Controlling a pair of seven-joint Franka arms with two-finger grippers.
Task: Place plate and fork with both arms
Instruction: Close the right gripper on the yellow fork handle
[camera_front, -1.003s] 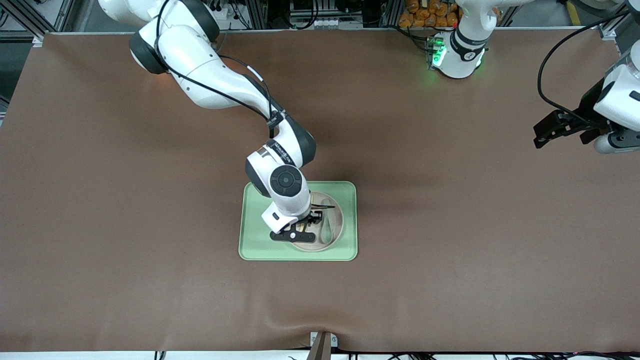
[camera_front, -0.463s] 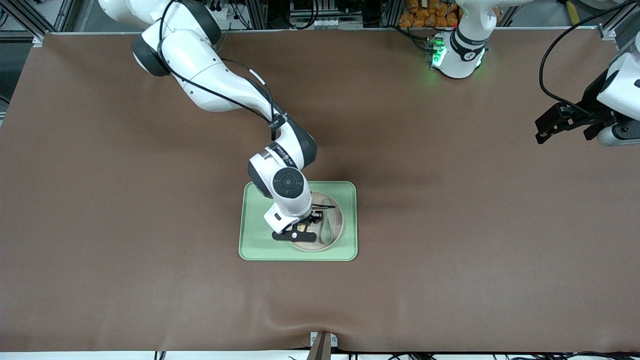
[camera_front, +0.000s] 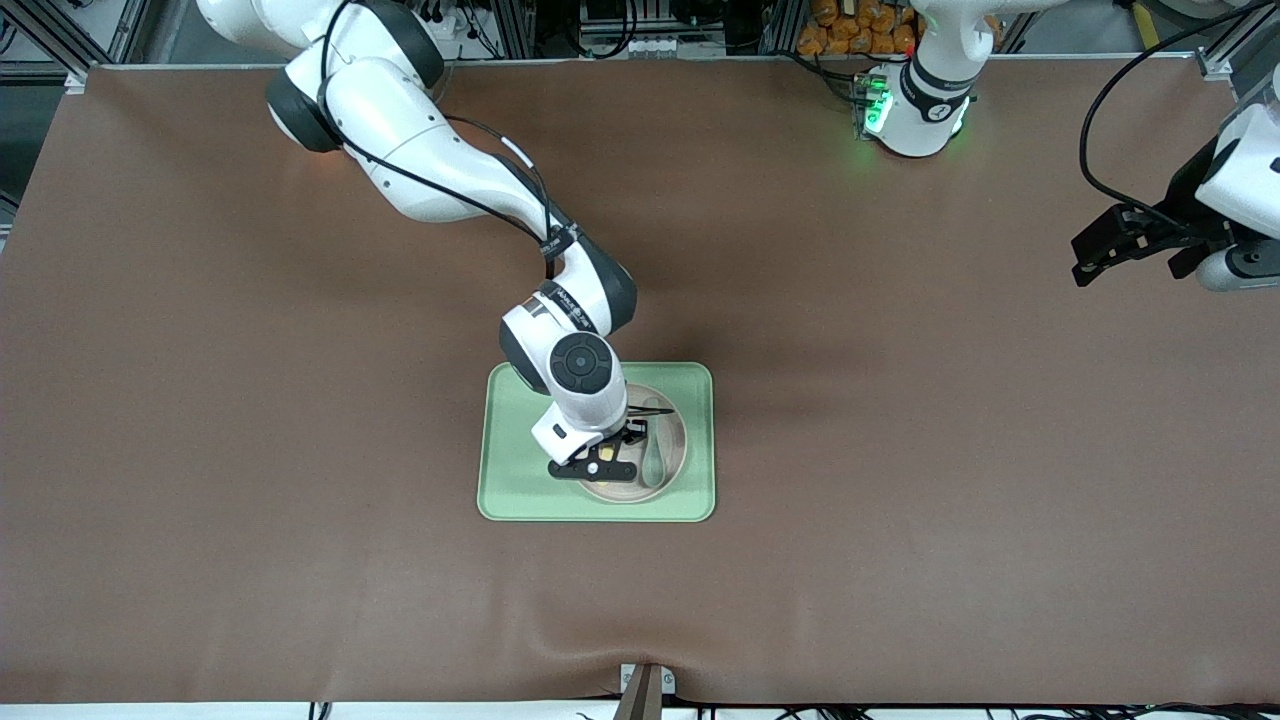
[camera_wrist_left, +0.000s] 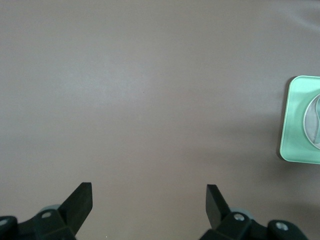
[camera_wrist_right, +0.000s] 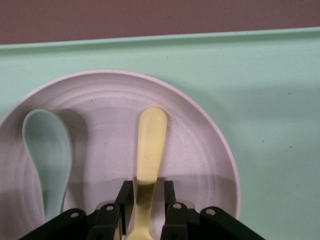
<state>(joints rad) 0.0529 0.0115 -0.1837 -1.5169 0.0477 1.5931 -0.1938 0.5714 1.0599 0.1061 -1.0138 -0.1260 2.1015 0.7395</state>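
The speckled off-white plate (camera_front: 674, 440) lies on the light-green tray (camera_front: 510, 480) at mid-table. My right gripper (camera_front: 600, 462) hangs low over the plate, closing around the pale-yellow fork (camera_front: 607, 452). In the right wrist view the fork (camera_wrist_right: 151, 140) runs out from between the jaws of the right gripper (camera_wrist_right: 149, 184), and its handle end is over the plate (camera_wrist_right: 200, 140). Its tines are hidden. My left gripper (camera_front: 1085, 262) waits open and empty over bare table at the left arm's end; the left wrist view shows it (camera_wrist_left: 149, 192) spread wide.
A grey-green spoon (camera_front: 653, 462) lies in the plate beside the fork, also seen in the right wrist view (camera_wrist_right: 47, 150). The tray's corner shows at the edge of the left wrist view (camera_wrist_left: 295, 125). The brown table mat (camera_front: 900, 450) surrounds the tray.
My right gripper has closed further over the plate, with the fork in it. My left gripper rose a little between the first two frames, then held still.
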